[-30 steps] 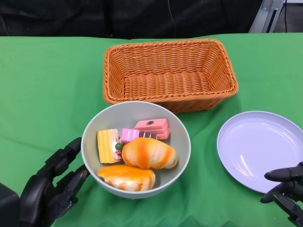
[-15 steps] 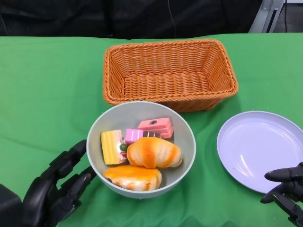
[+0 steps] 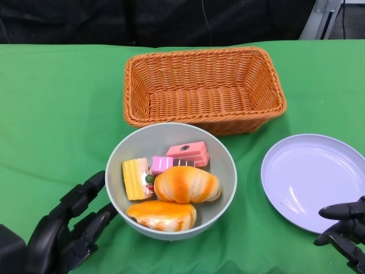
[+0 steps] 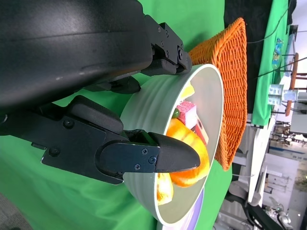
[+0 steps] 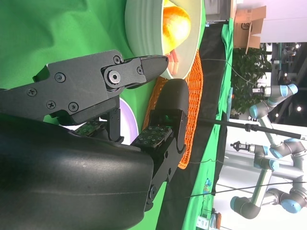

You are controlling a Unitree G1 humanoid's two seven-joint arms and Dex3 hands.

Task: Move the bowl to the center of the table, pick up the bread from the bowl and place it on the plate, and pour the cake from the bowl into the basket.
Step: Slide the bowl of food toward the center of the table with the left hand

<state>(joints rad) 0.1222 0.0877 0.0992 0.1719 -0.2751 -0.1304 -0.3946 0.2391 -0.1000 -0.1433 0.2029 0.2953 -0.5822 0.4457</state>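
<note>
From the head view we see the grey bowl (image 3: 171,181) standing on the green table (image 3: 57,108), just in front of the orange wicker basket (image 3: 204,88) and left of the lilac plate (image 3: 312,180). In it lie two glazed orange bread rolls (image 3: 186,184), a yellow cake slice (image 3: 133,178) and pink cake pieces (image 3: 186,154). Our left hand (image 3: 68,225) sits at the bowl's lower left side, fingers spread, their tips at the bowl's outer wall. The left wrist view adds what the head view cannot: the fingers (image 4: 144,155) lie against the bowl's ribbed side (image 4: 144,110) without wrapping the rim, one tip reaching across in front of the bread. Our right hand (image 3: 345,227) rests at the near edge of the plate, fingers apart and holding nothing; its wrist view shows two fingers (image 5: 172,103) parted, with the bowl (image 5: 144,33) and basket (image 5: 192,96) beyond them
</note>
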